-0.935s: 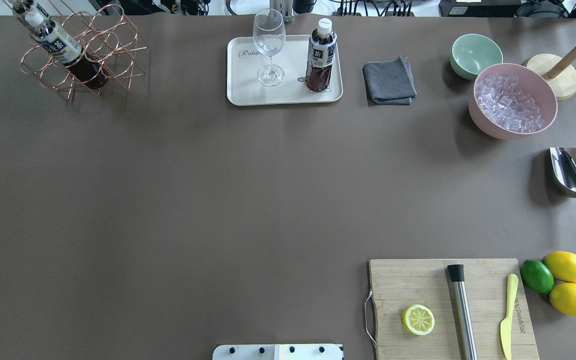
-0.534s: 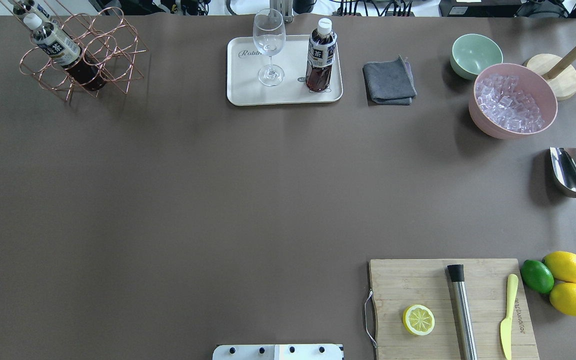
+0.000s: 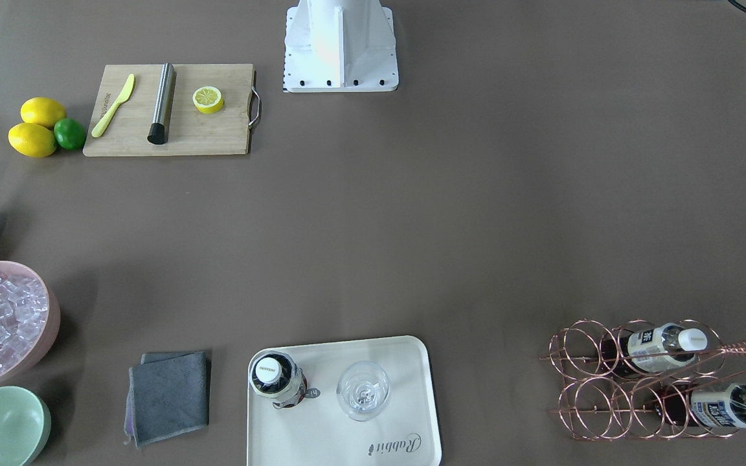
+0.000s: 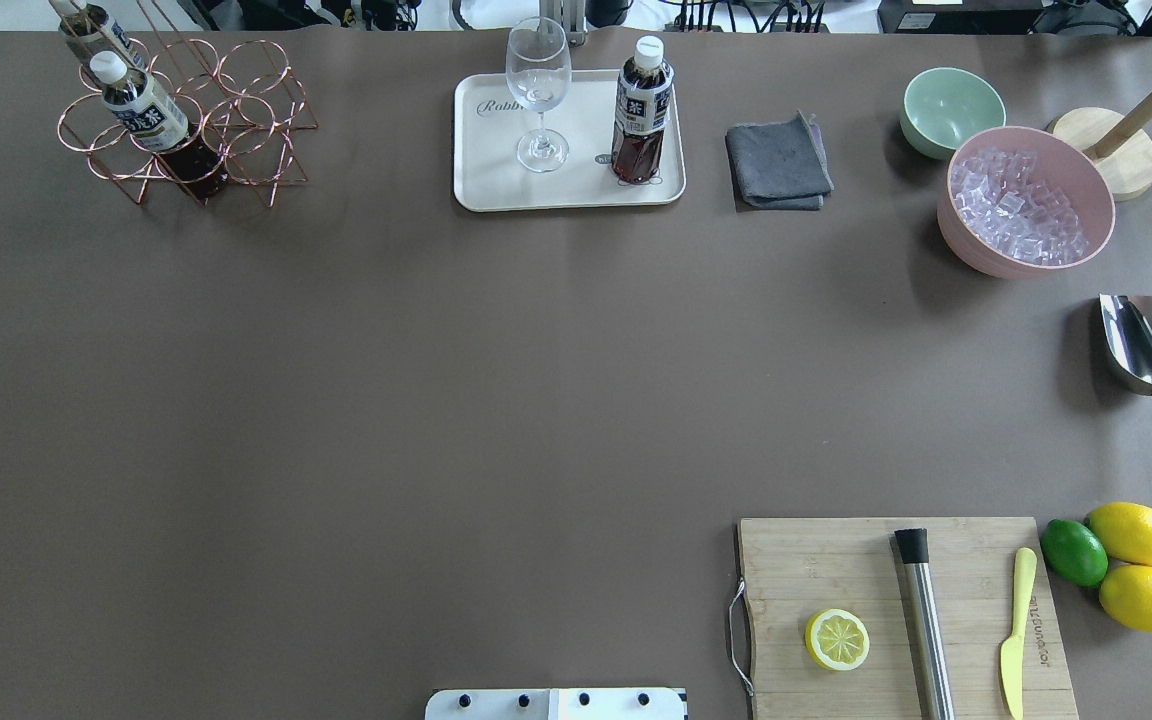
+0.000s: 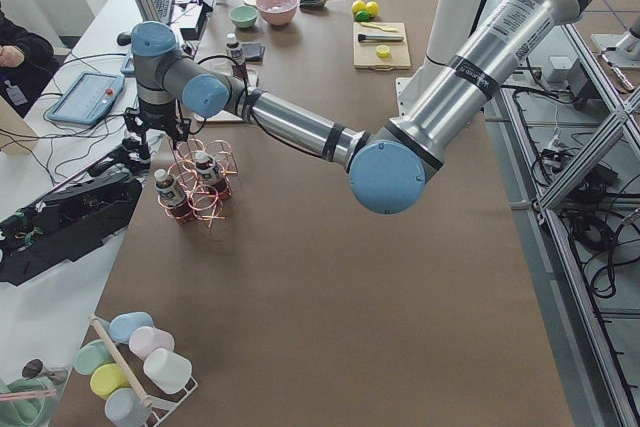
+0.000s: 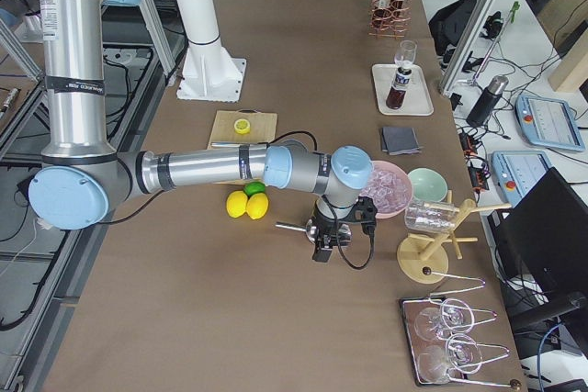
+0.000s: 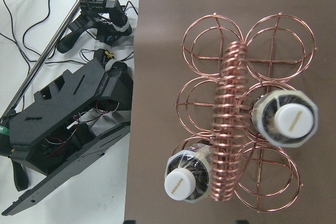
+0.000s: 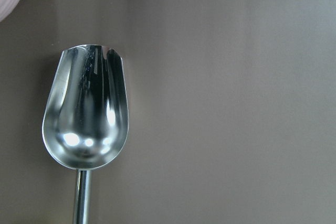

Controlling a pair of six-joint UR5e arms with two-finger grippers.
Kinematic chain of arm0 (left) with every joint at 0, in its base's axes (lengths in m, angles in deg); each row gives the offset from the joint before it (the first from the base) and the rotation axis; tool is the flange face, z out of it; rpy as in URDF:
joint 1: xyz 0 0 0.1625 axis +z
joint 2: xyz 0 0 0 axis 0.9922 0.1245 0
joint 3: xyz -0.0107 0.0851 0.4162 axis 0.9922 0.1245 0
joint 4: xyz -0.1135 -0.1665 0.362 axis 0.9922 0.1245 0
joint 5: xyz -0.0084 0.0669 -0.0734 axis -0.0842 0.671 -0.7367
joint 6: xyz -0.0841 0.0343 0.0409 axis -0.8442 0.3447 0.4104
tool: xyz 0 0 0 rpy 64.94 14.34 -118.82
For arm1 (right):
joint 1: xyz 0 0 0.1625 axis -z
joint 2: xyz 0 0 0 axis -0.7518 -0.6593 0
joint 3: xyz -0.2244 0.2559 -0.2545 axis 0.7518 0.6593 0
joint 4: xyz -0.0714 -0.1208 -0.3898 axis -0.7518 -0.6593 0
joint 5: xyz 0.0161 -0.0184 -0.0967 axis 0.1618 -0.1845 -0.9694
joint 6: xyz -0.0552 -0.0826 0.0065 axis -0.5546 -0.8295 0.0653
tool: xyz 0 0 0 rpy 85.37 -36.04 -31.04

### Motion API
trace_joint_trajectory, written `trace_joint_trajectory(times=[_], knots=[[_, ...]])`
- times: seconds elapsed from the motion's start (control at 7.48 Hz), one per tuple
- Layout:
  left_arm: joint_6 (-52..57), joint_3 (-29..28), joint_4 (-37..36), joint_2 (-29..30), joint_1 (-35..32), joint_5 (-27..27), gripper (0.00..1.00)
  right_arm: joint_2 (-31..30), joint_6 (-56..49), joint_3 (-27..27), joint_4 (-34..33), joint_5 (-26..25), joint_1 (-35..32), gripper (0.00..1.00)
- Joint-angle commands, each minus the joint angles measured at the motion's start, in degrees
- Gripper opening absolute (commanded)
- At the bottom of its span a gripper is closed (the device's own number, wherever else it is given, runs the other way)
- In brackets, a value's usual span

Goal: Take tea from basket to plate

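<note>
Since half a second ago the basket point(image 7: 227, 124) has slid toward 3 o'clock in the overhead view and stands straighter, with two other bottles point(image 7: 287, 120) point(image 7: 185, 181) in its rings. One tea point(image 4: 641, 115) stands upright on the plate point(image 4: 496, 190), at 3 o'clock from the wine glass point(image 4: 539, 90). The plate lies at 12 o'clock on the table point(image 4: 436, 400), the basket near 10 o'clock. The left gripper point(image 5: 152, 132) hangs over the basket's coiled handle, and its fingers are spread. The right gripper point(image 6: 322, 250) hovers above the steel scoop point(image 8: 86, 124) at 3 o'clock, and its fingers are wide open.
</note>
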Motion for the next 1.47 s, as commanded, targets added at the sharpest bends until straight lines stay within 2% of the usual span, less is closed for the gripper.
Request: trace_joint_trajectory(times=[0.0,0.27,0.53,0.8,0.94,1.2,1.34], knots=[[-0.1,0.03,0.27,0.0,0.02,0.0,0.98,0.07,-0.06,0.07,0.13,0.29,-0.03,1.0],[-0.97,0.2,0.09,0.0,0.02,0.0,0.98,0.24,-0.15,0.15,0.92,-0.15,-0.03,1.0],[-13.11,4.83,0.27,-1.83,-1.37,0.09,0.98,0.42,-0.15,0.33,0.92,-0.15,-0.03,1.0],[-36.11,9.93,2.53,-5.25,-5.84,0.44,0.98,-0.02,-0.15,0.33,0.92,-0.15,-0.03,1.0],[-47.97,12.31,8.47,-10.32,-8.91,0.44,0.98,0.07,-0.15,0.33,0.92,-0.15,-0.03,1.0],[-82.64,12.25,17.89,-21.31,-10.35,0.35,0.98,0.15,-0.15,0.33,0.92,-0.15,-0.03,1.0],[-84.19,12.33,20.72,-24.23,-11.39,0.26,0.98,0.15,-0.15,0.33,0.92,-0.15,-0.03,1.0]])
